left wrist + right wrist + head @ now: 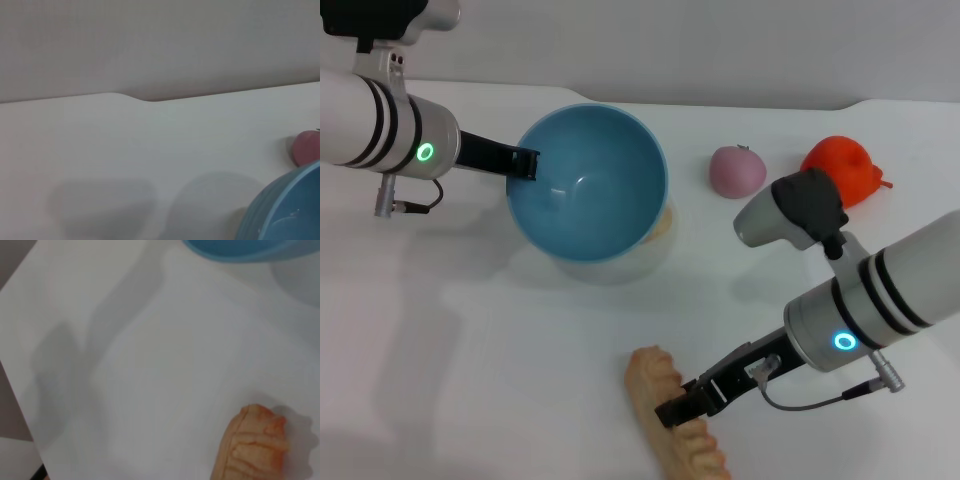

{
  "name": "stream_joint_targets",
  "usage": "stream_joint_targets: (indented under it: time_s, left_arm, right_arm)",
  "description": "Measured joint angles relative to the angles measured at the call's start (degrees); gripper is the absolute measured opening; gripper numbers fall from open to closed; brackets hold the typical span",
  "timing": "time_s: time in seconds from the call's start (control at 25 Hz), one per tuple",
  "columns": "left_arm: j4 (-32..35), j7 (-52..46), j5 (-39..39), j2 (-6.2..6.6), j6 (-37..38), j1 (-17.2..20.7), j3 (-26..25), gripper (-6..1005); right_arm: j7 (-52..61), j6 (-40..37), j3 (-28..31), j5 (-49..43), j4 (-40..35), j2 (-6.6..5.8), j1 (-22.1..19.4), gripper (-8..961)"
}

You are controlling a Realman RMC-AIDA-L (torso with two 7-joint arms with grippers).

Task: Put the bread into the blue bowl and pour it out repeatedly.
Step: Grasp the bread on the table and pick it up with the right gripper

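1. Your right gripper [672,411] jaws straddle the long ridged orange toy bread [672,420] lying on the white table [470,380]; whether they have closed on it, you cannot tell.
2. Your left gripper [525,163] jaws clamp the rim of the glossy light-blue plastic bowl [588,183], tilted, well apart from the bread.

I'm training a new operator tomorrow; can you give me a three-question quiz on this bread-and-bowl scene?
1. True or false: the bread lies inside the blue bowl.
2. Which gripper is at the bowl's rim? A) left gripper B) right gripper
3. Fill in: the right gripper's fingers are at the ____.

Key
1. False; it lies on the white table, and the bowl is empty.
2. A
3. bread
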Motion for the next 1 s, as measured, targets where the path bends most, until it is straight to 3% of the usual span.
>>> stream_joint_targets:
  time_s: [0.48,0.68,1.0]
  left_arm:
    - [0.01,0.01,0.0,0.03,-0.06,-0.04,0.0,17]
    - [0.01,0.03,-0.01,0.11,-0.87,-0.12,0.37,17]
    - [-0.37,0.35,0.01,0.11,-4.14,-0.29,0.57,17]
  right_arm:
    - [-0.14,2.03,-0.51,0.38,0.37,-0.29,-0.31,390]
    - [-3.38,-2.76,8.09,0.37,-2.17,-0.79,-3.61,365]
    - [-19.48,-20.96,24.27,7.81,-8.36,-0.81,-9.38,285]
